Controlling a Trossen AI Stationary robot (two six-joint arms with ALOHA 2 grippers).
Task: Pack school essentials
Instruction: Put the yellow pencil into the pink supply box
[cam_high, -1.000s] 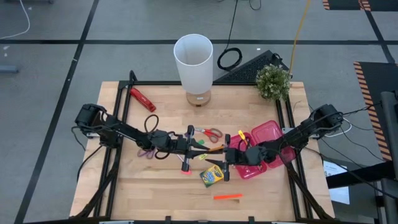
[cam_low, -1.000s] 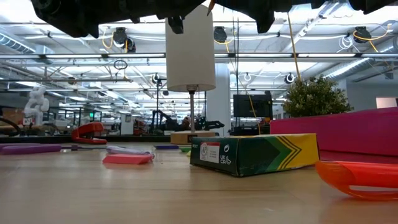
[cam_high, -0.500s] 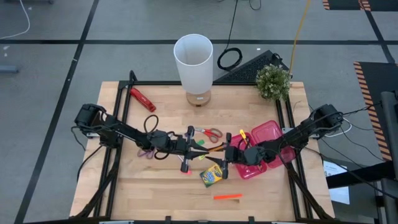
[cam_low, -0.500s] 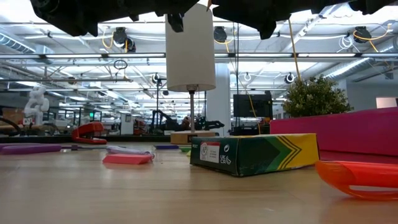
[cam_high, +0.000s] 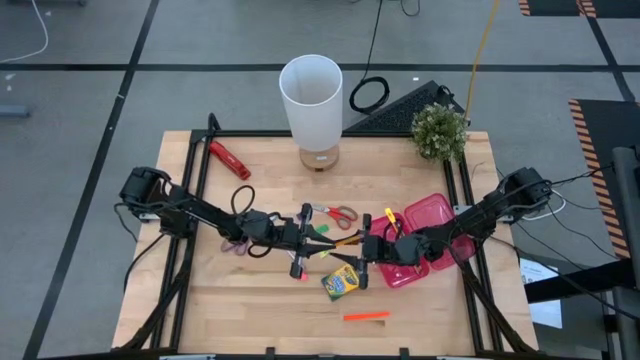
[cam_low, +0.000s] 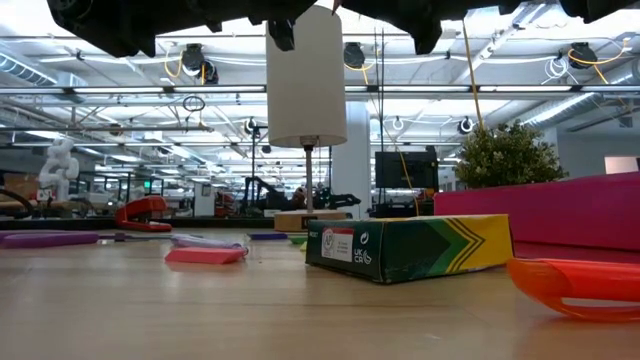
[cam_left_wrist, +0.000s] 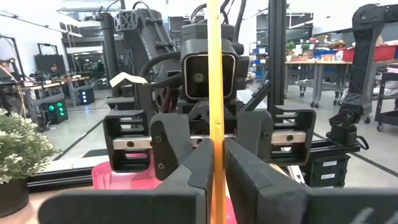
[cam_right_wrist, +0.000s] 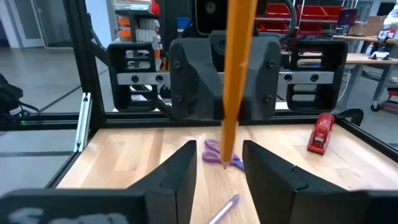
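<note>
Left end effector (cam_left_wrist: 214, 163) is pinching a pencil (cam_left_wrist: 215, 93) mid-air above bench centre, fingers clamped on it. Right end effector (cam_right_wrist: 219, 163) is facing it w/ fingers spread, pencil tip lying between them, untouched. Pencil's long axis is running arm-to-arm; pink case (cam_high: 425, 240) is sitting just behind right end effector.

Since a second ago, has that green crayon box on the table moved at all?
No. The crayon box lies in the same spot beside the pink case, near the orange marker.
</note>
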